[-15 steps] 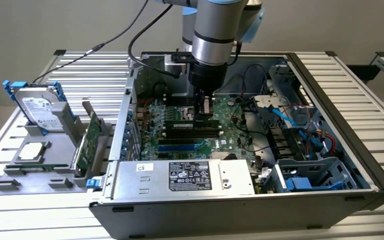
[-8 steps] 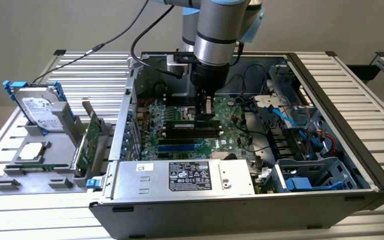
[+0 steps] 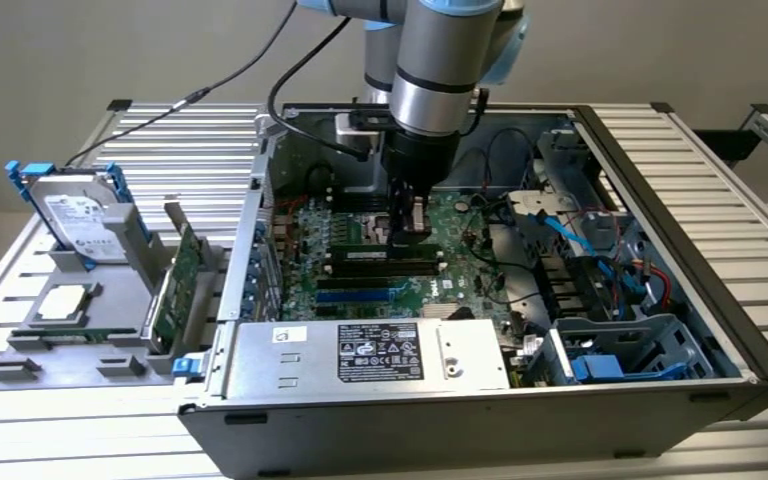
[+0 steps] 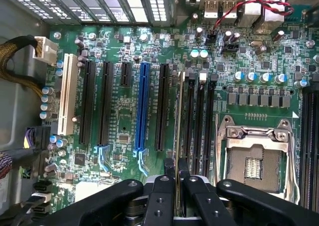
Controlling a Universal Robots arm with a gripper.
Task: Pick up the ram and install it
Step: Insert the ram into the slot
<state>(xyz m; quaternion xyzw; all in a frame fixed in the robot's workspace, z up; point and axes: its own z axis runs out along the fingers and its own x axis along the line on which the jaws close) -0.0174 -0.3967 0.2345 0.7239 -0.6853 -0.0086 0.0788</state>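
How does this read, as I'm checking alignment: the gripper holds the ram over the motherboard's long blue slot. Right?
Wrong slot. The wrist view shows the gripper holding the ram over the black memory slots beside the processor socket, not the blue slot.

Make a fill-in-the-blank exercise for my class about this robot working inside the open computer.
1. The hand is ____ on the ram.
2. The hard drive stands ____ the computer case.
3. Between black slots, one long slot is coloured ____.
4. The processor socket is ____.
Missing words: shut; outside; blue; empty.
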